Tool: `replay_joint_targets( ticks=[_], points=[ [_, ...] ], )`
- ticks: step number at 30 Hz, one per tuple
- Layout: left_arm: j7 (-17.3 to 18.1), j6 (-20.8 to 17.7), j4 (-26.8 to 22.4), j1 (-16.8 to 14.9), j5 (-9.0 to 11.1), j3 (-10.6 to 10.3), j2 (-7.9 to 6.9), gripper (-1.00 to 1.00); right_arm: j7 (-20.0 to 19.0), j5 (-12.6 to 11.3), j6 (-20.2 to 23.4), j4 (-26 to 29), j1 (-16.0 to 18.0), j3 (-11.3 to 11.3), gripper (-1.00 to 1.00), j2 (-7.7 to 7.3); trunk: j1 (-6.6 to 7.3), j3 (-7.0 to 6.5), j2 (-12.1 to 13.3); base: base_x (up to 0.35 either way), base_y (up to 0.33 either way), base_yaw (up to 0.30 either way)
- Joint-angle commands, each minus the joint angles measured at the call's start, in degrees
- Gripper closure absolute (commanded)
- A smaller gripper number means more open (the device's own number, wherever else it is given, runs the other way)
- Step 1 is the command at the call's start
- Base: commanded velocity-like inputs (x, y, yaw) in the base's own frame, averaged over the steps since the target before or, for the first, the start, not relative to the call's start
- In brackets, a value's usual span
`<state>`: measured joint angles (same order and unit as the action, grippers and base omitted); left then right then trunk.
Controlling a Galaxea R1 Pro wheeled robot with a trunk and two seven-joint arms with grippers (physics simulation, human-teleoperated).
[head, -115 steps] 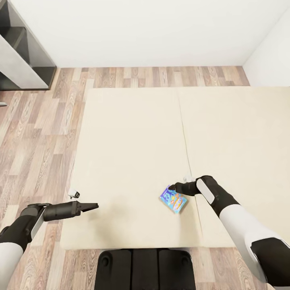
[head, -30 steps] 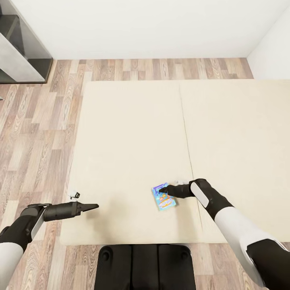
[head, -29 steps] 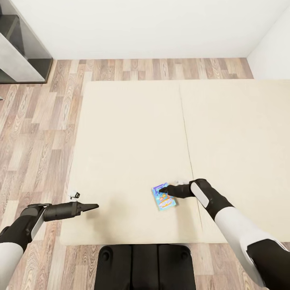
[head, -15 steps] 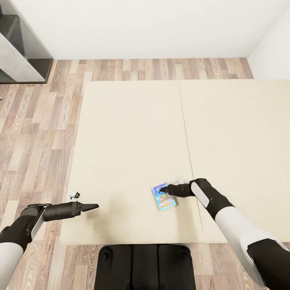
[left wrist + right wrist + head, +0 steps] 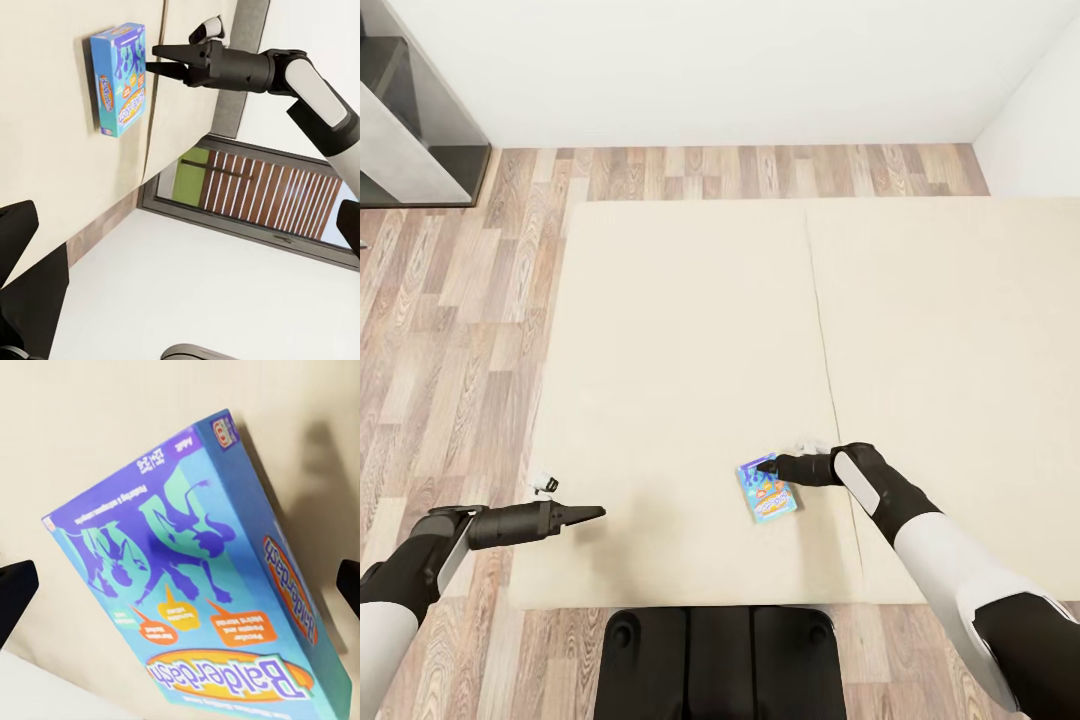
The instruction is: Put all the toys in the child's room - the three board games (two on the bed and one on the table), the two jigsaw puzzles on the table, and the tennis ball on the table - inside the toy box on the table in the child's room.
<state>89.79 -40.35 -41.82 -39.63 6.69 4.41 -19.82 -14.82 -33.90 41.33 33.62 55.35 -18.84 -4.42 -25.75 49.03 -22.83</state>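
Note:
A blue board game [image 5: 768, 491] lies flat on the cream bed [image 5: 680, 330], near its front edge and just left of the mattress seam. My right gripper [image 5: 761, 466] hovers at the box's far end, open, with nothing between its fingers. From the left wrist view, the blue board game [image 5: 118, 79] has the right gripper [image 5: 156, 60] at its edge; contact cannot be judged. Close up, the board game [image 5: 195, 585] shows a printed lid between the spread fingertips [image 5: 15, 592]. My left gripper [image 5: 596, 513] is open over the bed's front left part. The table and toy box are out of view.
Brown plank floor [image 5: 450, 330] runs along the bed's left side and far end. A dark grey shelf unit [image 5: 405, 120] stands at the far left against the white wall. My black base [image 5: 720, 660] sits against the bed's front edge.
Since 3.8 s ago the blue board game has slid left and turned under my right gripper, and the head view has shifted. Over the last second almost nothing has moved.

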Motion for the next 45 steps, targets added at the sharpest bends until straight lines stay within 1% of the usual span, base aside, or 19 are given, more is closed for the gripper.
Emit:
replay_joint_targets(
  ticks=[1, 45],
  points=[
    [0.2, -0.6, 0.0, 0.0, 0.0, 0.0, 0.00, -1.00, -0.2, 0.2, 0.1, 0.0, 0.0, -0.2, -1.00, -0.06, -0.03, 0.06, -0.1, 0.000, 0.000, 0.000],
    [0.2, -0.6, 0.0, 0.0, 0.0, -0.1, -0.04, -1.00, -0.3, 0.1, -0.1, -0.1, 0.0, -0.3, -1.00, 0.09, -0.03, 0.06, -0.1, 0.000, 0.000, 0.000]
  ],
)
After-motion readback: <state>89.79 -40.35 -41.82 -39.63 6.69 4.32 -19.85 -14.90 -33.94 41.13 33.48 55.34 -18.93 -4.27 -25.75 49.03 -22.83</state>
